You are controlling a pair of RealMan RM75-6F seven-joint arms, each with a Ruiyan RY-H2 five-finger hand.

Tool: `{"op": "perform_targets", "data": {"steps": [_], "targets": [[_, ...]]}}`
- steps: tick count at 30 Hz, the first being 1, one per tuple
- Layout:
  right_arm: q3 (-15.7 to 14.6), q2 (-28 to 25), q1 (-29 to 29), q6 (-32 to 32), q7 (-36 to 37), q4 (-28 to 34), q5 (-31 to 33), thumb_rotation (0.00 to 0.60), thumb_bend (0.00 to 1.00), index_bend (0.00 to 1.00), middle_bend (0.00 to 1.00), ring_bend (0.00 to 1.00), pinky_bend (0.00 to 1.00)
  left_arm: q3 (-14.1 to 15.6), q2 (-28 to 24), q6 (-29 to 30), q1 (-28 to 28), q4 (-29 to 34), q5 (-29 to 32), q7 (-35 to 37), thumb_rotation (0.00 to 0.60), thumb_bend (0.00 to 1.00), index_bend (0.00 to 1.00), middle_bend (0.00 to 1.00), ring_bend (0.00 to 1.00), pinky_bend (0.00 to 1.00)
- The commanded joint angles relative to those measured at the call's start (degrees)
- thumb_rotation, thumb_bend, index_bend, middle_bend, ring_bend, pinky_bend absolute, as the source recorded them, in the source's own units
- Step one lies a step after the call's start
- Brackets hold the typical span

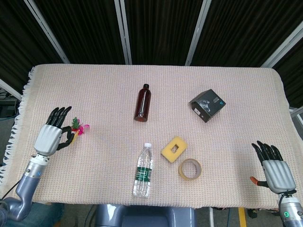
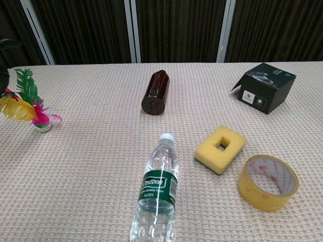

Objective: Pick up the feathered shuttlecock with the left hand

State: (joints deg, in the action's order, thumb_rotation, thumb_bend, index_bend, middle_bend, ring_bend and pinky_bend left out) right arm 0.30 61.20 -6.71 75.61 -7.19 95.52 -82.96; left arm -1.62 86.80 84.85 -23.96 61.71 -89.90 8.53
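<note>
A table is covered by a beige woven cloth, fringed at its 9 o'clock edge. An amber bottle is laid near the centre, toward 12 o'clock. A black box is set at 2 o'clock. A water bottle is laid at 6 o'clock, with a yellow sponge and a tape roll beside it toward 5 o'clock.

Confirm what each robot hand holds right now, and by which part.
The left robot hand holds the feathered shuttlecock by its feathers, base hanging free. The right robot hand holds nothing, fingers spread.
</note>
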Motion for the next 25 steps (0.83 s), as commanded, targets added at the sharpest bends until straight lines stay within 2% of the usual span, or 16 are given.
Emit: {"op": "perform_targets", "data": {"steps": [1, 5, 7, 9, 12, 14, 16, 19, 21, 25], "targets": [[-0.1, 0.2, 0.0, -0.1, -0.4, 0.0, 0.0, 0.6, 0.11, 0.0, 0.0, 0.0, 0.0, 0.9, -1.6, 1.9, 2.2, 0.7, -0.2, -0.2, 0.6, 0.41, 0.6, 0.0, 0.0, 0.0], [-0.2, 0.5, -0.2, -0.7, -0.9, -0.1, 0.4, 0.6, 0.11, 0.0, 0.0, 0.0, 0.0, 1.0, -3.5, 4.9, 5.0, 1.4, 0.1, 0.6, 0.6, 0.41, 0.57, 0.0, 0.0, 0.0], [-0.2, 0.6, -0.3, -1.0, -1.2, -0.1, 0.6, 0.6, 0.11, 0.0, 0.0, 0.0, 0.0, 1.0, -4.4, 6.5, 6.1, 1.8, -0.1, 1.5, 0.6, 0.38, 0.47, 0.0, 0.0, 0.0], [-0.2, 0.7, -0.4, -1.2, -1.4, -0.1, 0.7, 0.6, 0.11, 0.0, 0.0, 0.0, 0.0, 1.2, -5.4, 7.8, 7.3, 2.8, -0.2, 2.7, 0.6, 0.32, 0.25, 0.0, 0.0, 0.0], [-0.2, 0.8, -0.5, -1.3, -1.5, 0.0, 0.8, 0.6, 0.11, 0.0, 0.0, 0.0, 0.0, 2.7, -8.9, 9.2, 10.0, 7.0, -0.4, 5.0, 0.6, 0.29, 0.12, 0.0, 0.0, 0.0], [-0.2, 0.7, -0.5, -1.3, -1.3, 0.2, 0.8, 0.6, 0.11, 0.0, 0.0, 0.0, 0.0, 4.3, -12.1, 8.3, 12.4, 10.9, 1.2, 1.0, 0.6, 0.28, 0.09, 0.0, 0.0, 0.0], [-0.3, 0.5, -0.4, -1.1, -1.1, 0.3, 0.5, 0.6, 0.11, 0.0, 0.0, 0.0, 0.0, 5.6, -15.5, 9.6, 16.1, 16.5, 3.6, -6.6, 0.6, 0.28, 0.07, 0.0, 0.0, 0.0], [-0.5, 0.3, -0.2, -0.7, -0.6, 0.4, -0.2, 0.6, 0.11, 0.0, 0.0, 0.0, 0.0, 7.1, -18.6, 10.8, 20.4, 24.7, 6.8, -13.5, 0.6, 0.17, 0.05, 0.0, 0.0, 0.0], [-0.7, 0.1, -0.1, -0.2, -0.2, 0.5, -1.0, 0.6, 0.11, 0.0, 0.0, 0.0, 0.0, 7.0, -20.5, 11.7, 21.6, 28.5, 7.3, -14.2, 0.6, 0.08, 0.04, 0.0, 0.0, 0.0], [-0.9, -0.1, -0.1, -0.1, 0.3, 0.4, -1.6, 0.6, 0.11, 0.0, 0.0, 0.0, 0.0, 5.1, -20.9, 12.2, 22.0, 28.5, 7.8, -13.9, 0.6, 0.07, 0.04, 0.0, 0.0, 0.0]]}}
